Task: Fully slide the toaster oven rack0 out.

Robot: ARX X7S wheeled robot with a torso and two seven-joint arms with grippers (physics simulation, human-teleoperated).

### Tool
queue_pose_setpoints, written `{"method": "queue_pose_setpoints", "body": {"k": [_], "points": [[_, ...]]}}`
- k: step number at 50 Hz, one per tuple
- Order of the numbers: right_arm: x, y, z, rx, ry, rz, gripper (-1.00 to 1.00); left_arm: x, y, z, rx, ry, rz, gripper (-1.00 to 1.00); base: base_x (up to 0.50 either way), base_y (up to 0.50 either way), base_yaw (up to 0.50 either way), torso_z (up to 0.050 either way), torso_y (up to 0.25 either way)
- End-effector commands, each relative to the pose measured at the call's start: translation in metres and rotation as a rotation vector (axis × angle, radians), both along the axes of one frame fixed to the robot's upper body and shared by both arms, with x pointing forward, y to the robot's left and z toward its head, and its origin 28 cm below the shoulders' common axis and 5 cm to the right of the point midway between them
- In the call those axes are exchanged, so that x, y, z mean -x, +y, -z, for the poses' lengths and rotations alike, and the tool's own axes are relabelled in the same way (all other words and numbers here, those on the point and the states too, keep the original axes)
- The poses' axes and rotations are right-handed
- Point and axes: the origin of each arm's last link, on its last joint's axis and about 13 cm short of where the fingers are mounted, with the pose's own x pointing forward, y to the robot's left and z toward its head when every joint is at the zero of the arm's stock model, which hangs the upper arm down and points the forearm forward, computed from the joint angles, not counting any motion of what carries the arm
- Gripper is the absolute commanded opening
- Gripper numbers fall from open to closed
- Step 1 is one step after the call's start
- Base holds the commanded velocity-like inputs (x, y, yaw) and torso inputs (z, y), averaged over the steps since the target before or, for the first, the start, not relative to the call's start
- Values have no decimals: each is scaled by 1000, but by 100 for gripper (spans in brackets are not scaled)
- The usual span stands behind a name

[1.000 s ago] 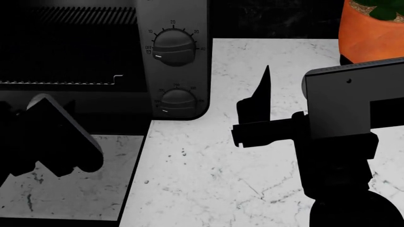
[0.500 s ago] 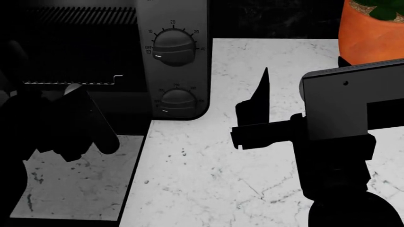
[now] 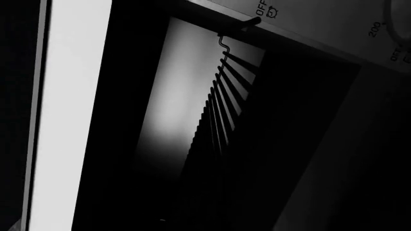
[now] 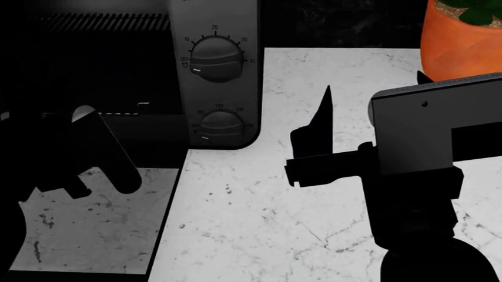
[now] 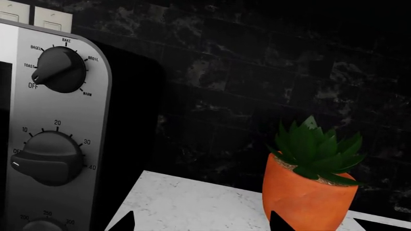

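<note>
The toaster oven (image 4: 235, 88) stands at the back left with its dark cavity open; its dials also show in the right wrist view (image 5: 57, 120). The rack0 (image 4: 126, 111) shows as a pale front rim with a bent corner hook. Its thin bars show in the middle of the left wrist view (image 3: 222, 96). The black-framed glass door (image 4: 94, 229) lies folded down and reflects marble. My left gripper (image 4: 79, 126) is a dark shape at the rack's front rim; its jaws are lost in shadow. My right gripper (image 4: 314, 138) hovers open and empty over the counter, right of the oven, fingertips apart (image 5: 125, 222).
An orange pot with a green succulent (image 4: 459, 35) stands at the back right, also seen in the right wrist view (image 5: 308, 192). The white marble countertop (image 4: 274, 223) runs from the oven to the pot. A dark tiled wall (image 5: 257, 72) rises behind.
My left gripper rose from over the door to the rack's front rim. The rim with its hook then shifted slightly outward, toward me. The right arm barely moved.
</note>
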Motion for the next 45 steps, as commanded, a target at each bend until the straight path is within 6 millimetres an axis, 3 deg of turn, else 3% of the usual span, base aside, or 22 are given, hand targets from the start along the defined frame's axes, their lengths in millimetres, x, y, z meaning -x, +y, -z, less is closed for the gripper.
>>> {"method": "queue_pose_setpoints", "body": {"k": [1, 21, 22, 36, 45], "points": [[1, -1, 0, -1, -2, 2, 100, 39, -9, -8, -12, -71, 67, -100, 0, 0, -3, 0, 0], [1, -3, 1, -4, 3, 8, 100, 97, -5, -19, -23, -236, 80, -100, 0, -2, -5, 0, 2], [1, -3, 1, -4, 3, 8, 100, 101, -4, -19, -20, -228, 77, 100, 0, -4, -5, 0, 11], [2, -1, -1, 1, 0, 2, 100, 156, 2, -28, -25, -337, 61, 100, 0, -1, -1, 0, 1], [2, -1, -2, 0, -4, 1, 100, 179, 6, -30, -35, -374, 43, 100, 0, -1, 0, 0, 2]]}}
